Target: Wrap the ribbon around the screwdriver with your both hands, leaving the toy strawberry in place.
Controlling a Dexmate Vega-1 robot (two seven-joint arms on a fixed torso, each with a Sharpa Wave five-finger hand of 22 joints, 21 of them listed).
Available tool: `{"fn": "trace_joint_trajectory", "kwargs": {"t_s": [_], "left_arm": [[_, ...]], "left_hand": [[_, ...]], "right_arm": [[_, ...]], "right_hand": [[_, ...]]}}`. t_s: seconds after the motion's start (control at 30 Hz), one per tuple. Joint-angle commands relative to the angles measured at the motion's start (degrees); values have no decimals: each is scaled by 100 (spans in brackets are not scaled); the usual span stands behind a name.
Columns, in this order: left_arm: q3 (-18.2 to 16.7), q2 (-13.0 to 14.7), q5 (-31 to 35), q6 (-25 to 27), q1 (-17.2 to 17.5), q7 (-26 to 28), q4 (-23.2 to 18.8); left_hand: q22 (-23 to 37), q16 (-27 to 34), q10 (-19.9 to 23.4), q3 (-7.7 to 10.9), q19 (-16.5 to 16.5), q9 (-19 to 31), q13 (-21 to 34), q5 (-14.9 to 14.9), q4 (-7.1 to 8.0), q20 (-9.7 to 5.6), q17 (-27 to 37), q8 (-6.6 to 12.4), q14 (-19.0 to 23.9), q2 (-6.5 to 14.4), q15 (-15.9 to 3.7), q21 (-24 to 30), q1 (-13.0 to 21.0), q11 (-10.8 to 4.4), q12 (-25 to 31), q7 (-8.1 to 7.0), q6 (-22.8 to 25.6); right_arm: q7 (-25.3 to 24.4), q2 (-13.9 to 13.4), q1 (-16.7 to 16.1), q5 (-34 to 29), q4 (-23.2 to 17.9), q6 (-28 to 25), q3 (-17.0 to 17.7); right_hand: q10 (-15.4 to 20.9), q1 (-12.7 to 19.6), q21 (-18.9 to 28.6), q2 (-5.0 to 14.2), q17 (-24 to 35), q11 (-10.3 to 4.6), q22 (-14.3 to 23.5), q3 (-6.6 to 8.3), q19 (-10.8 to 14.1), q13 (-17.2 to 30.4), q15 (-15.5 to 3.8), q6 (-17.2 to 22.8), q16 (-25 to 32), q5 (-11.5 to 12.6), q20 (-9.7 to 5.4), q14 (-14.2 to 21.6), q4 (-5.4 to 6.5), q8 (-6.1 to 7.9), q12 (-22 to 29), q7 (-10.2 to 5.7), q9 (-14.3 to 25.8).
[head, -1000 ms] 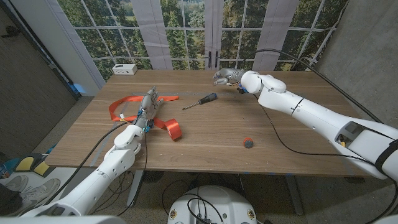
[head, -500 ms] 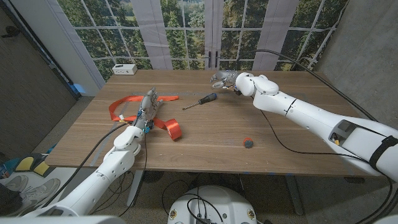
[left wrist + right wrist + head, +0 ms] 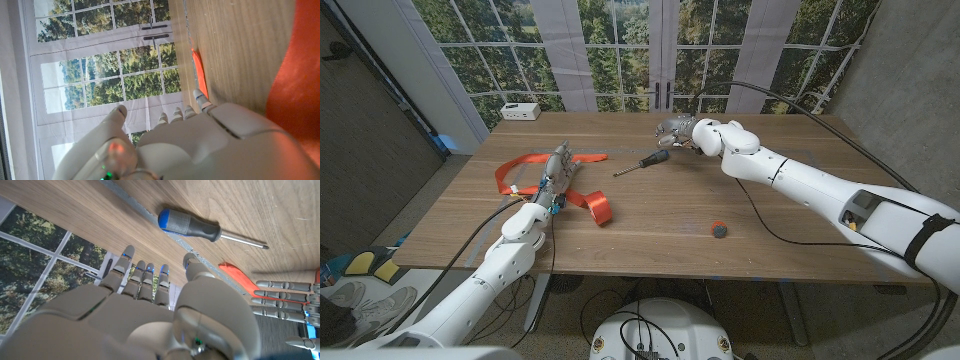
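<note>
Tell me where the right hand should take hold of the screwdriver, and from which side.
Grip the screwdriver by its thick black handle, probably from above and from the far side. It lies flat with the handle end nearest the right hand, which hovers open close by, and the thin shaft points toward the ribbon, offering little to hold.

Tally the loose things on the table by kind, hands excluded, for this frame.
Ribbon: 1
Screwdriver: 1
Toy strawberry: 1
White box: 1
Total: 4
</note>
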Motion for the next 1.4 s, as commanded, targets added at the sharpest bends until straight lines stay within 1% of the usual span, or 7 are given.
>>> {"fn": "trace_joint_trajectory", "kwargs": {"t_s": [0.03,0.43,0.93,1.0,1.17,1.33,1.4], "left_arm": [[-11,-21,-29,7,-46,-38,111],[-28,-18,-71,51,-65,-60,161],[8,-40,-61,111,-163,-89,246],[14,-31,-87,125,-176,-159,266],[13,-33,-78,142,-162,-110,246],[4,-23,-69,148,-139,-69,207],[4,-15,-64,150,-132,-65,196]], "left_hand": [[32,-9,-976,10,-926,21,19,-23,-32,47,22,-12,-968,-39,44,-21,5,52,-1,-23,-578],[33,-8,-982,7,-918,22,20,-23,-35,33,22,-15,-969,-42,38,-36,-5,41,-6,-23,-574],[34,-13,-981,5,-912,22,21,-22,-37,28,22,-19,-984,-41,43,-51,-15,43,-9,-22,-580],[34,-11,-982,5,-914,22,21,-22,-37,25,22,-17,-982,-41,45,-54,-17,47,-10,-22,-575],[34,-10,-983,5,-912,22,21,-21,-37,31,23,-20,-981,-40,42,-60,-22,42,-11,-23,-579],[35,-8,-984,2,-908,22,22,-21,-36,28,23,-19,-979,-42,43,-65,-27,33,-12,-23,-577],[35,-10,-984,1,-905,22,22,-21,-35,26,24,-19,-984,-43,40,-67,-31,43,-12,-26,-576]], "right_arm": [[118,195,102,-191,285,89,-159],[162,419,246,-226,749,277,-315],[192,584,347,-291,1159,363,-531],[272,623,380,-261,1224,342,-544],[179,639,401,-329,1315,362,-611],[131,689,441,-529,1435,267,-767],[111,696,444,-579,1461,240,-801]], "right_hand": [[50,89,-19,6,26,-25,12,16,55,18,-65,60,29,-16,-12,51,6,8,1,-4,29],[63,118,-33,5,35,-23,12,16,70,18,-63,83,36,-17,-22,57,10,-3,-7,-15,31],[125,171,-51,5,42,-22,13,24,89,19,-75,129,43,-11,-29,68,5,-9,2,-26,33],[120,182,-53,6,44,-51,13,26,98,19,-83,143,45,-10,-28,73,4,-8,-4,-23,34],[153,206,-55,6,45,-57,13,31,116,19,-94,181,57,-7,-40,105,-1,-1,4,-25,34],[227,371,-52,8,25,-80,13,102,194,19,-146,238,84,16,-59,218,-77,-6,15,-70,34],[287,488,-53,17,17,-141,13,148,234,20,-174,322,87,28,-87,249,-115,11,25,-95,35]]}}
